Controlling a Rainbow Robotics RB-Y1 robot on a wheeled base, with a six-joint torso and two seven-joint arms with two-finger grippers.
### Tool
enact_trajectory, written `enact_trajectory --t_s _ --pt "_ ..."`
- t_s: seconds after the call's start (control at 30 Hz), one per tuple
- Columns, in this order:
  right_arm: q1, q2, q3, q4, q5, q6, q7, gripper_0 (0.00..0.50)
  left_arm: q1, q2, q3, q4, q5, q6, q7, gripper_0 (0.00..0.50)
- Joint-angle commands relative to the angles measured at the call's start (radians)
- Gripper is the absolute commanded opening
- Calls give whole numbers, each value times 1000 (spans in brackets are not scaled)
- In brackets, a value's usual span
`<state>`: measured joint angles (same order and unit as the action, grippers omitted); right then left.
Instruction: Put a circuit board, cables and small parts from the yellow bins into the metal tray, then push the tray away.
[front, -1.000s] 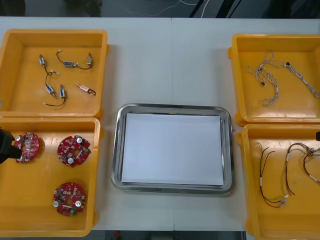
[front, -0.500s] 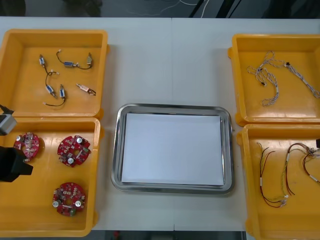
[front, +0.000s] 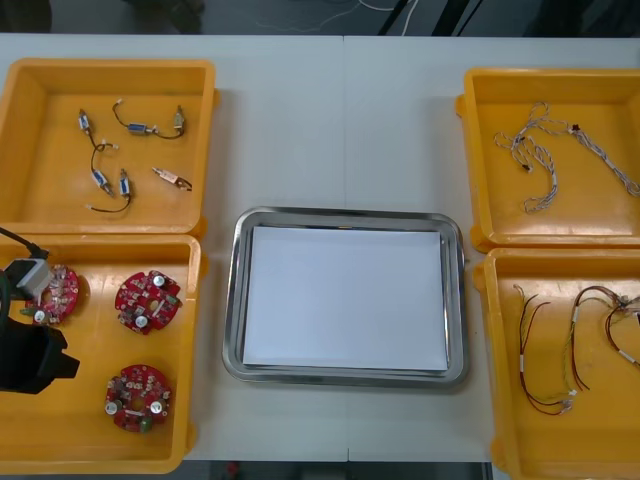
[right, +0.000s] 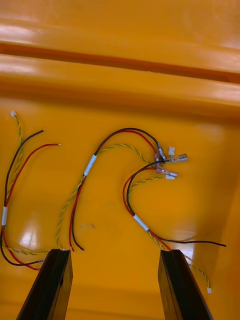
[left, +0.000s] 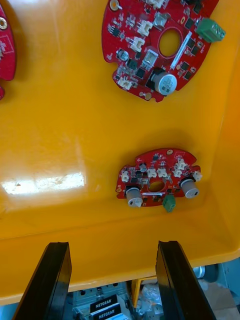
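Left gripper (left: 112, 245) fingers apart over yellow bin (left: 60, 125) — one circuit board (left: 159, 177) just beyond them, second board (left: 160, 45) farther off.

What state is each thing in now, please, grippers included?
Metal tray: white inside, empty.
Circuit boards: three, flat in near left bin.
Small metal parts: loose in far left bin.
Red and yellow cables: tangled in near right bin.
Blue and white cables: in far right bin.
Left gripper: open over near left bin.
Right gripper: open over near right bin.
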<state>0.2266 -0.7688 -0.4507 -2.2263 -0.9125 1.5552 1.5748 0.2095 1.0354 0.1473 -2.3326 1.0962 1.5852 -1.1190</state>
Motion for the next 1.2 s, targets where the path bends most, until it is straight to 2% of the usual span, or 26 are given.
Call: enact_trajectory --t_s 0.03,0.33,0.6,0.77,0.9,1.03,1.2 --pt "69 -41 -37 -32 -9 -52 116 500 30 58 -54 -31 -10 -45 73 500" --pt "137 -43 -31 -30 -13 -112 235 500 39 107 -137 -30 -47 -136 100 500" --pt "161 -47 24 -32 38 -127 248 500 87 164 -192 -28 -79 -261 117 500" --pt "163 -47 37 14 26 -155 264 500 90 186 -236 -16 -101 -309 126 500" --pt "163 -49 64 74 21 -222 287 500 90 201 -285 -10 -148 -361 139 500" --pt "163 -53 76 97 21 -245 307 500 90 209 -318 -2 -187 -395 154 500" --pt "161 -56 86 143 14 -291 418 500 90 229 -370 10 -229 -455 168 500"
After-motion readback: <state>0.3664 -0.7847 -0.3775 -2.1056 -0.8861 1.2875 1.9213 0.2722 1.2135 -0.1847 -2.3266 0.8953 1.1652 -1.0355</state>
